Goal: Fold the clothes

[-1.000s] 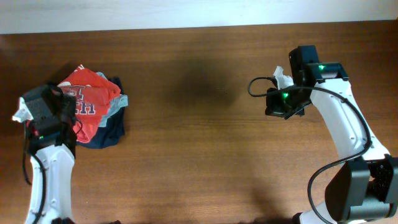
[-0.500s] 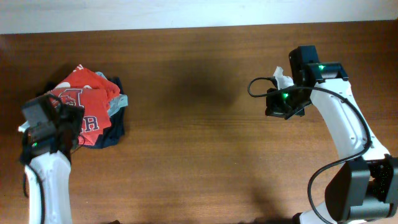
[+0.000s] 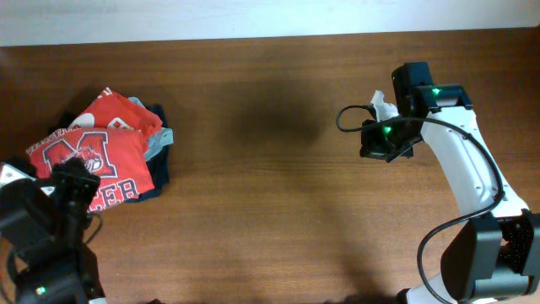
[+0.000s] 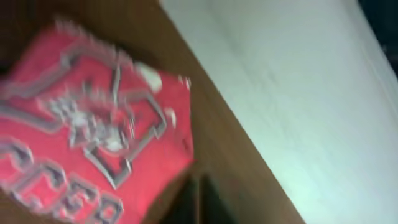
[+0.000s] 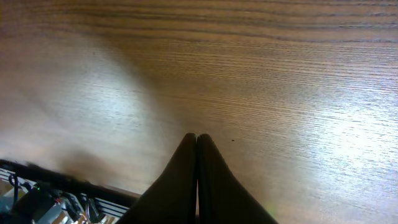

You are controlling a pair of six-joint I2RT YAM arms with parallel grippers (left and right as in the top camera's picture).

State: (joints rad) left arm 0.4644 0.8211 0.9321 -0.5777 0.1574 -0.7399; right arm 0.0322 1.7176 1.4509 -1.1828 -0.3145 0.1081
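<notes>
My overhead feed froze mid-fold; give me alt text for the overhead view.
A folded orange-red T-shirt, logo up, lies on a small pile of clothes at the table's left side, with the left arm at its near edge. The right arm hangs over bare wood at the right.

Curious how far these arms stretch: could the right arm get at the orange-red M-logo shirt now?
Probably not. Nothing blocks the way, only bare table lies between, but the right gripper hangs at the opposite end from the shirt.
</notes>
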